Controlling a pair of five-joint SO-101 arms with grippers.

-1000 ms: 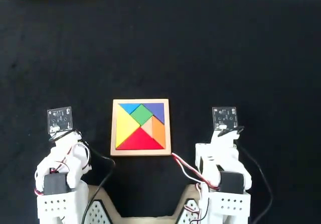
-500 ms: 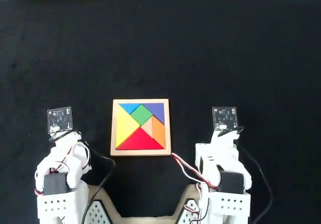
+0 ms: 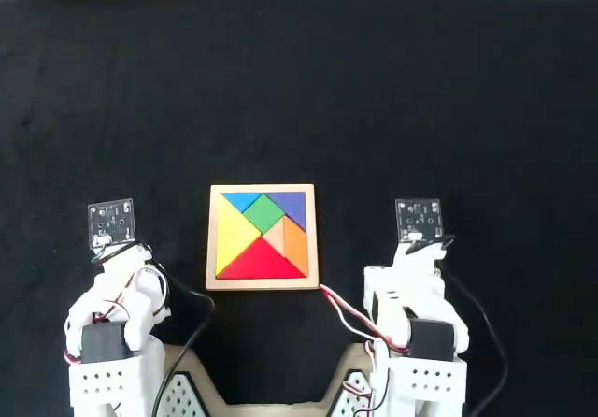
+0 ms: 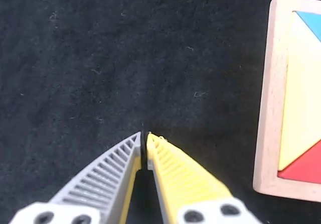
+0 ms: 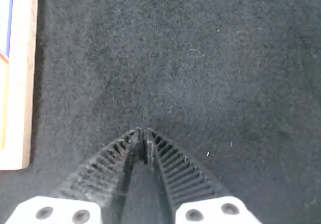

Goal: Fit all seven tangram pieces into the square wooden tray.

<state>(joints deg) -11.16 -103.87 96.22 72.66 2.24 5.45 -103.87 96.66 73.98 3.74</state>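
The square wooden tray (image 3: 262,284) lies by the table (image 3: 299,90)'s near edge, holding all seven tangram pieces (image 3: 263,237). Left hand (image 4: 146,136) and right hand (image 5: 144,132) flank it, fingers together, empty.

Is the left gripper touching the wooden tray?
Apart. The left wrist view shows bare black cloth between the left gripper and the wooden tray.

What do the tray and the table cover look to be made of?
The tray looks like pale bare wood, with faint grain on its rim. The table cover looks like black felt or short-pile cloth: matte, fuzzy nap, specks of lint.
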